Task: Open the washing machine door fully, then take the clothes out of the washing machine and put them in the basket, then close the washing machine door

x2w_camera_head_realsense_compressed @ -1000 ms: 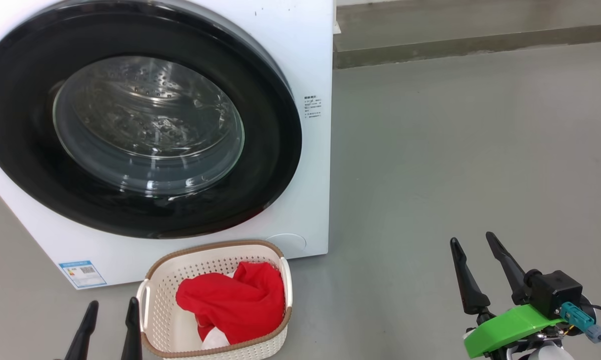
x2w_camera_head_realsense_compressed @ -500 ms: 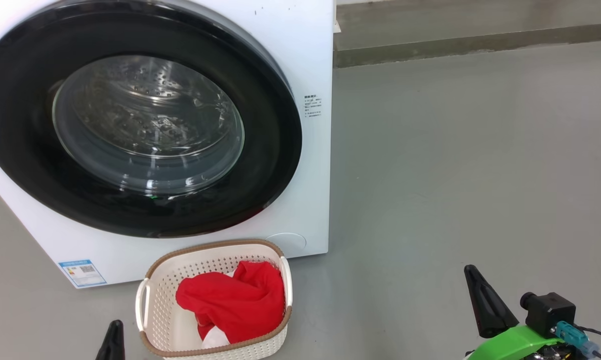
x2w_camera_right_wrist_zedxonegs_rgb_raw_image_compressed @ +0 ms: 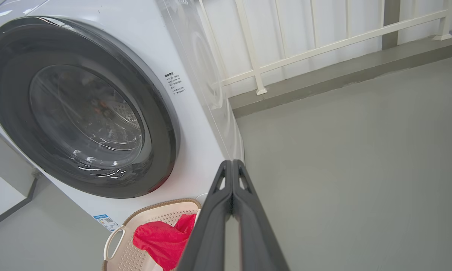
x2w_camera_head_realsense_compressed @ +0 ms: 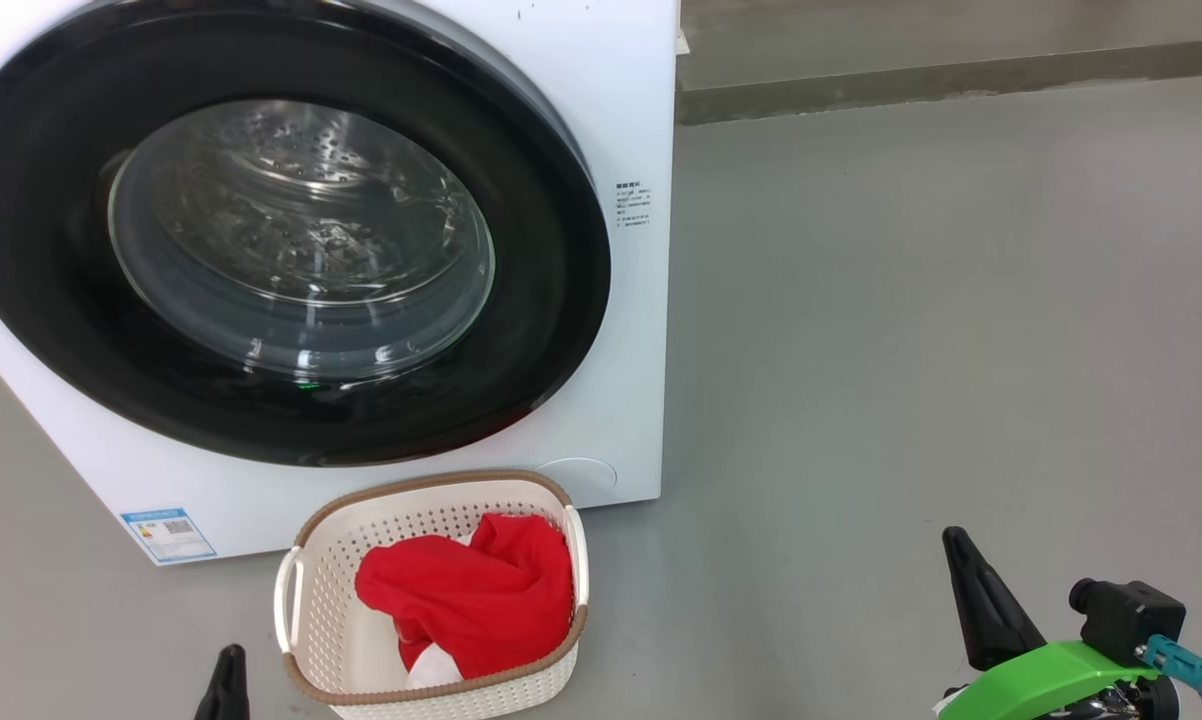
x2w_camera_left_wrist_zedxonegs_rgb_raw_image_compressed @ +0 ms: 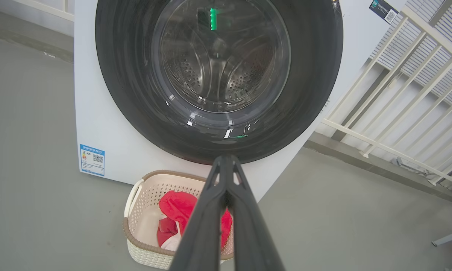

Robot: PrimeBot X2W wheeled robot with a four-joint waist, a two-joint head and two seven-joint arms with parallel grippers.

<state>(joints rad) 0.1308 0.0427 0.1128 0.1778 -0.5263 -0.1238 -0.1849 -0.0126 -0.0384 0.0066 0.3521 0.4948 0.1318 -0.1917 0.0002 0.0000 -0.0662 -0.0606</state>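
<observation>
The washing machine door lies shut flat against the white washing machine, with bare steel drum behind its glass. On the floor in front stands the basket, holding the red clothes. My left gripper pokes up just left of the basket. In the left wrist view, the left gripper is shut and empty above the basket and clothes. My right gripper hangs over bare floor far to the right. The right wrist view shows it shut on nothing.
Grey floor stretches open to the right of the machine. A low kerb runs along the back, with a white railing above it. A blue label sits on the machine's lower left corner.
Both grippers have gone from open to shut and dropped lower in the head view. The whole picture has shifted slightly, so the camera moved. Basket, clothes and door stay put.
</observation>
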